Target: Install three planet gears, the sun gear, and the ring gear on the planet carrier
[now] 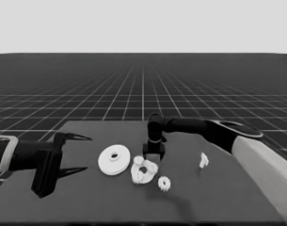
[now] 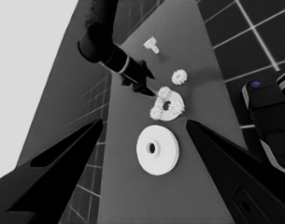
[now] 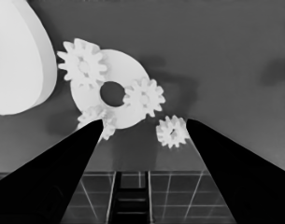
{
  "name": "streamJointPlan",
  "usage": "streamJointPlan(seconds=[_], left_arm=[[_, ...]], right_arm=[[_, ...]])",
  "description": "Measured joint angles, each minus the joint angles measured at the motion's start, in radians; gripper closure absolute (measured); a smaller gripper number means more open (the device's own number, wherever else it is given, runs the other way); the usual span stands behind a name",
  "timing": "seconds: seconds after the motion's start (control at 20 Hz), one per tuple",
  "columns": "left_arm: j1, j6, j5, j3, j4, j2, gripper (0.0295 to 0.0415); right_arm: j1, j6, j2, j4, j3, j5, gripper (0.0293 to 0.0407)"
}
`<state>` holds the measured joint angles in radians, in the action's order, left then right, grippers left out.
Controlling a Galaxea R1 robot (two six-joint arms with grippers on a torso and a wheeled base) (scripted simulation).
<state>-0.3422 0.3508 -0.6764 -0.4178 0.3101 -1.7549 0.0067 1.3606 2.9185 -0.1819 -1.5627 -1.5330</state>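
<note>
In the head view the right gripper (image 1: 154, 151) hung just behind the smaller round part (image 1: 143, 172), which lay near the middle of the table with gears on it; the larger round part (image 1: 114, 160) rested just beside it toward the left, a loose gear (image 1: 163, 182) sat close on the near right, and a thin white piece (image 1: 203, 160) lay well apart toward the right. The left gripper (image 1: 72, 153) waited over the table's left end, fingers spread and holding nothing. The left wrist view showed the same row: larger round part (image 2: 157, 150), smaller round part (image 2: 167, 106) carrying gears around its hole, the loose gear (image 2: 179, 76) beyond, and the right arm's fingertips at the carrier's far edge. In the right wrist view the right fingers (image 3: 62, 172) stood apart and empty, with three gears (image 3: 143, 97) seated on the smaller round part (image 3: 121, 74) and the fourth gear (image 3: 173, 131) lying on the table just off its rim. By my reading, the three outer gears were placed and the centre gear was next: the gripper would need to drop over that loose gear, close on it, and set it at the hole between the others.
</note>
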Motion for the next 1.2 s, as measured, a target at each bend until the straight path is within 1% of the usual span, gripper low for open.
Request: streamJointPlan(seconds=[0.05,0.15,0.3,0.5,0.55,0.6,0.65,0.75,1.0,1.1,1.15,1.2], left_arm=[[0.000,0.000,0.000,0.000,0.000,0.000,0.0326],[0.000,0.000,0.000,0.000,0.000,0.000,0.0326],[0.000,0.000,0.000,0.000,0.000,0.000,0.0326],[0.000,0.000,0.000,0.000,0.000,0.000,0.0326],[0.000,0.000,0.000,0.000,0.000,0.000,0.0326],[0.000,0.000,0.000,0.000,0.000,0.000,0.0326],[0.000,0.000,0.000,0.000,0.000,0.000,0.0326],[0.000,0.000,0.000,0.000,0.000,0.000,0.0326],[0.000,0.000,0.000,0.000,0.000,0.000,0.0326],[0.000,0.000,0.000,0.000,0.000,0.000,0.0326],[0.000,0.000,0.000,0.000,0.000,0.000,0.0326],[0.000,0.000,0.000,0.000,0.000,0.000,0.0326]], right_arm=[[-0.003,0.097,-0.100,-0.008,0.201,-0.016,0.0315],[-0.007,0.169,-0.190,-0.011,0.361,-0.030,0.0315],[-0.007,0.195,-0.223,-0.012,0.422,-0.035,0.0315],[-0.007,0.201,-0.230,-0.012,0.435,-0.036,0.0315],[-0.099,0.176,-0.225,-0.113,0.403,-0.030,0.0315],[-0.163,0.153,-0.219,-0.170,0.372,-0.020,0.0315],[-0.197,0.137,-0.214,-0.201,0.348,-0.011,0.0315],[-0.226,0.121,-0.208,-0.229,0.323,0.000,0.0315],[-0.239,0.113,-0.205,-0.242,0.311,0.006,0.0315],[-0.239,0.112,-0.205,-0.243,0.310,0.006,0.0386],[-0.239,0.112,-0.205,-0.243,0.310,0.006,0.0390],[-0.239,0.112,-0.205,-0.243,0.310,0.006,0.0390]])
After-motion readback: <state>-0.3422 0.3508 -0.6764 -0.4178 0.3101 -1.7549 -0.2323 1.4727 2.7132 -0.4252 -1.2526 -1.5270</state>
